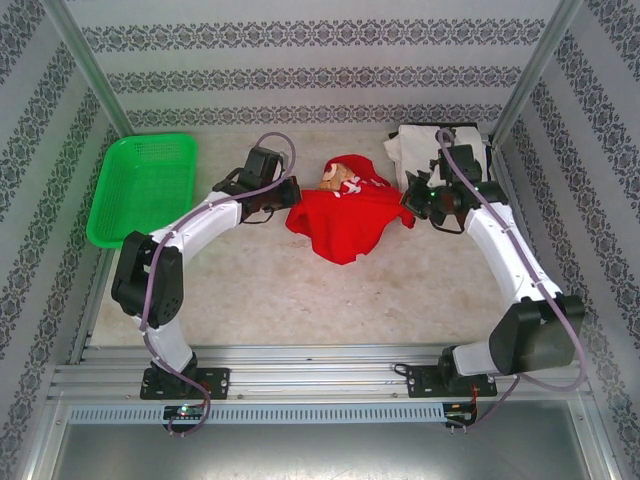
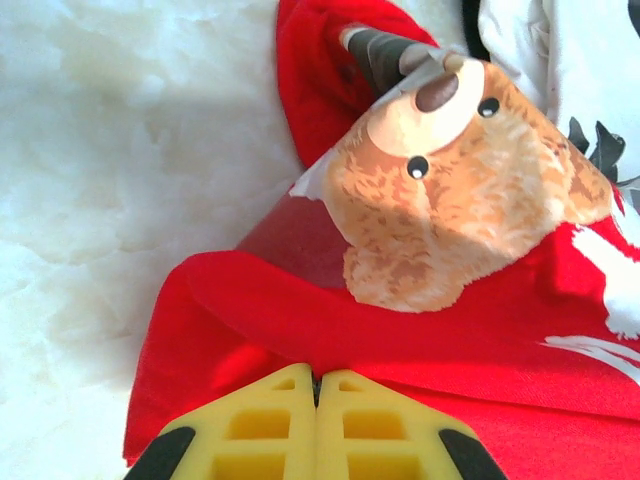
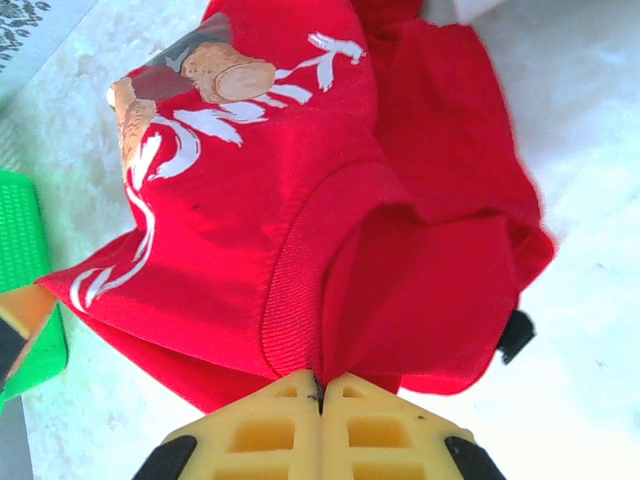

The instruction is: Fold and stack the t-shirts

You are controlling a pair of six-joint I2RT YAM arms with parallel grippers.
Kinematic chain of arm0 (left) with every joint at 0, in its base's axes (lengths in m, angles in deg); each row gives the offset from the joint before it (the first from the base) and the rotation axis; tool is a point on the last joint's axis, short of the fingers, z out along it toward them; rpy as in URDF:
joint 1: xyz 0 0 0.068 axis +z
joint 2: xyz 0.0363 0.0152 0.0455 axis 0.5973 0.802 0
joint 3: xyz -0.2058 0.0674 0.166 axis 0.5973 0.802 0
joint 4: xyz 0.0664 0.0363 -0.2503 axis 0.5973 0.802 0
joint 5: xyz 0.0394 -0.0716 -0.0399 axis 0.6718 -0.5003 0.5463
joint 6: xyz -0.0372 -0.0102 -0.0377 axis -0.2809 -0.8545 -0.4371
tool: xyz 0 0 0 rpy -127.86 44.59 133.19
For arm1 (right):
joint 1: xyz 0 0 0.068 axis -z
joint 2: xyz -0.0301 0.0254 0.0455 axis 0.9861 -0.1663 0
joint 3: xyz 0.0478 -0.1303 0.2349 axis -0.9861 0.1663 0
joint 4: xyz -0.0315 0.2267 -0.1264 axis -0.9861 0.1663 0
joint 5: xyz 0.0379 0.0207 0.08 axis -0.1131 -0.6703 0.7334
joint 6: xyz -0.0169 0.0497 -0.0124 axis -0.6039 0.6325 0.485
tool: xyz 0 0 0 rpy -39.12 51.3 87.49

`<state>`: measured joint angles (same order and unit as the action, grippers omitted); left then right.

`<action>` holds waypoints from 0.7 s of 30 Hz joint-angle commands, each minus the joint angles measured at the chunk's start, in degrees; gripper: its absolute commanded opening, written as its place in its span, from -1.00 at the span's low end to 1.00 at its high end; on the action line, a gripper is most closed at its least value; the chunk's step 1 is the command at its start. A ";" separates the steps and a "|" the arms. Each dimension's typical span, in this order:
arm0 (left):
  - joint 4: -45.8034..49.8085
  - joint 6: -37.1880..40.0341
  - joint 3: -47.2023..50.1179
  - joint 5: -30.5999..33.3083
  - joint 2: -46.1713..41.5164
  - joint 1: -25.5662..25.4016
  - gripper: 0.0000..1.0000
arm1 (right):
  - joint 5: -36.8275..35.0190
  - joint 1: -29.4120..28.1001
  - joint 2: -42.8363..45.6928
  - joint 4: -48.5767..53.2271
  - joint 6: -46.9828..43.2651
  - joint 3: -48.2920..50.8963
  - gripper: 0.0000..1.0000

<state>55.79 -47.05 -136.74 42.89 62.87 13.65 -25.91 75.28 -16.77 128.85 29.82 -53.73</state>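
While left tool point(image 2: 316, 376) and right tool point(image 3: 320, 379) pinch it, red shirt point(image 1: 345, 218) bunches.

Red t-shirt point(image 1: 340, 222) is reading as soft matt knit cloth, ribbed along its band; its bear print point(image 2: 450, 210) is lying smoother. White t-shirt point(image 1: 412, 152) is showing matt cloth too. Left gripper point(image 2: 317, 385) and right gripper point(image 3: 320, 388) are presenting matt yellow moulded plastic. Basket point(image 1: 145, 185) is looking like glossy green plastic mesh. Table point(image 1: 300, 300) is appearing pale, mottled, stone-like. Frame rails point(image 1: 320, 380) are gleaming as brushed metal.
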 commanded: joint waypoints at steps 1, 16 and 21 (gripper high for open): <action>1.72 1.67 -1.04 2.07 -1.24 0.09 -0.92 | -0.53 3.32 3.37 7.38 -1.87 -2.03 -1.00; -1.31 0.77 -2.72 -5.05 -4.41 -2.27 -0.92 | 2.05 11.32 3.68 10.57 -7.48 -1.25 -1.00; -0.10 -0.18 -11.38 -12.31 6.68 -4.22 -0.93 | -4.44 15.01 -6.28 8.66 -12.67 -3.27 -1.00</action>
<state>54.02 -46.90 -143.99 33.38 65.05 10.13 -22.68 88.07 -18.80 137.13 21.65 -56.27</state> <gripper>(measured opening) 0.051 0.066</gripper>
